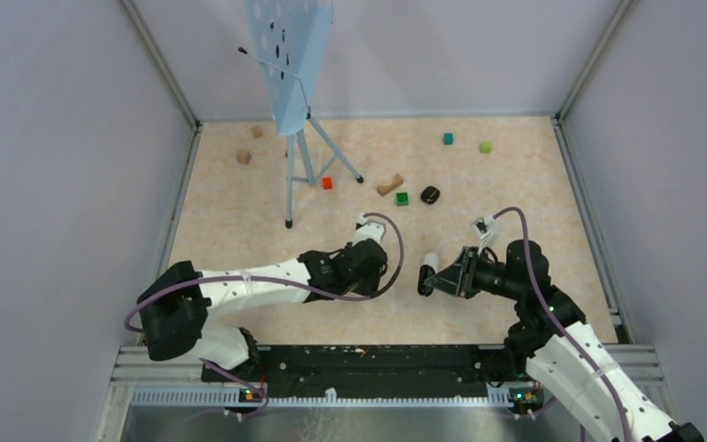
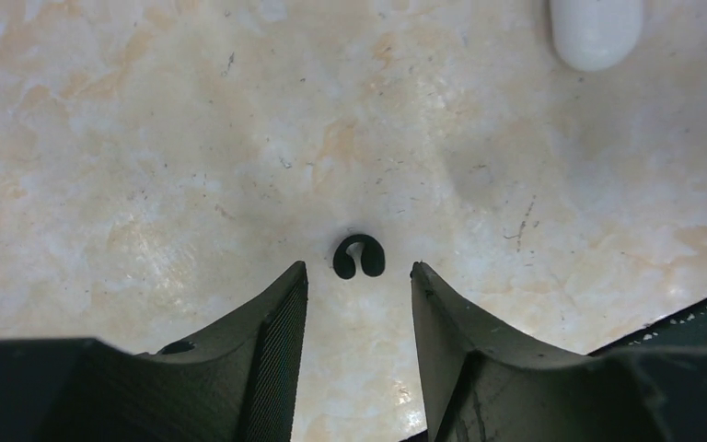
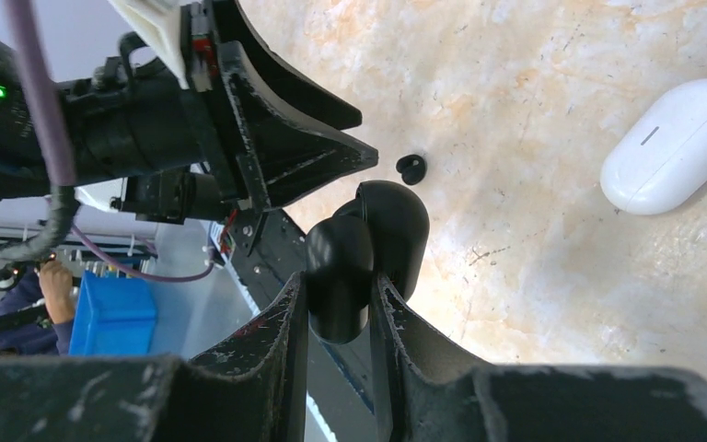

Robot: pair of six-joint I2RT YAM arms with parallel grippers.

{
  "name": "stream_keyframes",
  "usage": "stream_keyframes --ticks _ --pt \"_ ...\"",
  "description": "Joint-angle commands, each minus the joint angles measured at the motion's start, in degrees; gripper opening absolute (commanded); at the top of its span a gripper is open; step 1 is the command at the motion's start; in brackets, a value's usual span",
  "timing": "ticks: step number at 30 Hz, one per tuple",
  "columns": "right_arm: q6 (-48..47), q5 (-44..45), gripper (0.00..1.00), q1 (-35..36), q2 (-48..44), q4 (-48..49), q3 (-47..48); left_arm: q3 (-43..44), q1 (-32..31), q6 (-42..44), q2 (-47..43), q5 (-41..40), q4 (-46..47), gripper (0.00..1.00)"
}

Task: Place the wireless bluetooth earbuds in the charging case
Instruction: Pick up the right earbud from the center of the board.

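Left gripper point(image 2: 359, 269) apart, lined up on black earbud point(image 2: 359, 257) at 12 o'clock; right gripper point(image 3: 339, 281) clamping black case point(image 3: 382, 226), ready for loading.

On my feed the desk point(image 2: 147, 138) looks like smooth laminate in marbled beige, with a soft sheen and fine scratches and specks all over. The white charging case point(image 3: 672, 147) is glossy plastic. The black rounded shell point(image 3: 341, 276) between the right jaws has a smooth satin finish. Both sets of jaws are matt black plastic, and their inner pads are finely ribbed. The small black C-shaped piece point(image 2: 359, 256) looks dull and rubbery to me.
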Motion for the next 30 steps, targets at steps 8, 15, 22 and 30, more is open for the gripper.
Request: stream_keyframes --ticks 8,15,22,30 --pt "1.2 -1.1 0.00 -0.5 -0.7 3.9 -0.3 -0.2 -0.6 -4.0 0.5 7.6 5.1 0.48" --pt "1.2 -1.2 0.00 -0.5 -0.8 3.5 -0.1 3.3 -2.2 -12.1 4.9 0.1 -1.5 0.47" --pt "1.6 -1.4 0.00 -0.5 -1.0 4.0 -0.7 1.1 -1.9 -4.6 1.9 -0.8 1.4 0.49" --pt "1.8 -1.7 0.00 -0.6 -1.3 4.3 -0.9 -2.1 4.6 4.5 0.7 7.0 6.0 0.47"
